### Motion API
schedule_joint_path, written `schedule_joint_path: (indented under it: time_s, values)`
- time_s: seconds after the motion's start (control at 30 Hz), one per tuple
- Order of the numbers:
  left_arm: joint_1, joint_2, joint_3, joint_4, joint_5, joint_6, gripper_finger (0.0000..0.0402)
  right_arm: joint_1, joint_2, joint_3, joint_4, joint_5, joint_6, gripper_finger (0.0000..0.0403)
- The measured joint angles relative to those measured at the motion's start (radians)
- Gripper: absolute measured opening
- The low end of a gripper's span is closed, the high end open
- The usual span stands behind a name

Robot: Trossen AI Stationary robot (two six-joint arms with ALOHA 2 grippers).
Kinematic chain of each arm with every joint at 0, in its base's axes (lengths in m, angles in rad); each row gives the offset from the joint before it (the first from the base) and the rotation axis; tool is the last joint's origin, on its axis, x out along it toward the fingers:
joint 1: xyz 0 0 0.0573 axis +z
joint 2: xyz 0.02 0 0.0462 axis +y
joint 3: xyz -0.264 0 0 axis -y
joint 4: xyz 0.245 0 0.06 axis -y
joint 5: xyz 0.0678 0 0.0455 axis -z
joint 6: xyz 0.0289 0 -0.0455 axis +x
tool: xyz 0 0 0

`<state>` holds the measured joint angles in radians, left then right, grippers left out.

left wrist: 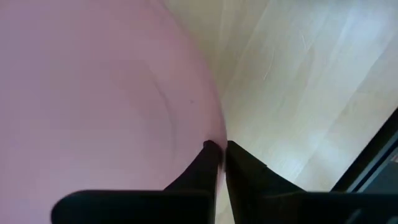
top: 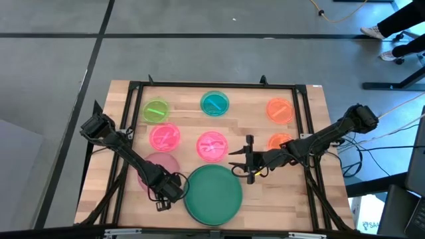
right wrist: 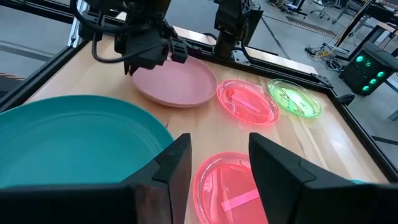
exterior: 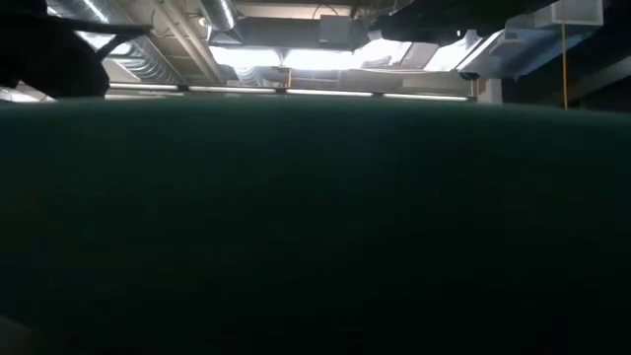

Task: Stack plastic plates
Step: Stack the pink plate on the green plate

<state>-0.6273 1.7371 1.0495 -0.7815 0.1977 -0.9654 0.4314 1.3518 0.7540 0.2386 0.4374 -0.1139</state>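
Note:
My left gripper [top: 171,186] [left wrist: 219,149] is shut on the large pale pink plate [top: 154,163] [right wrist: 177,84] at the table's near left. The large dark green plate [top: 212,194] [right wrist: 68,137] lies flat on the table at the near middle and fills the low view [exterior: 315,217]. My right gripper [top: 232,160] [right wrist: 217,162] is open and empty. It hovers just right of the green plate's far edge, beside a hot pink small plate [right wrist: 227,186]. No grey plate is in view. My left gripper pinches the pale pink plate's rim [left wrist: 214,134] between its two fingers, on the plate's near side beside the green plate. Only the fingertips show on the rim. I cannot tell whether the plate is lifted or lies on the table.
Small translucent plates lie flat on the table: lime green [top: 156,111], teal [top: 214,103], two orange [top: 279,109] [top: 280,141], two hot pink [top: 165,137] [top: 212,146]. A black frame [top: 219,85] runs around the table top. Bare wood shows at the near right [top: 292,196].

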Motion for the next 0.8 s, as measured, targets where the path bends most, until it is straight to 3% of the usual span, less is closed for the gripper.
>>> schedule_joint_path:
  time_s: [0.43,0.8]
  values:
    - [-0.018,-0.114,0.002,-0.059,-0.145,0.164,0.001,0.0,0.0,0.0,0.0,0.0,0.0,0.0152]
    - [-0.018,-0.12,0.164,-0.082,-0.286,0.342,0.001,0.0,0.0,0.0,-0.001,0.0,0.003,0.0152]
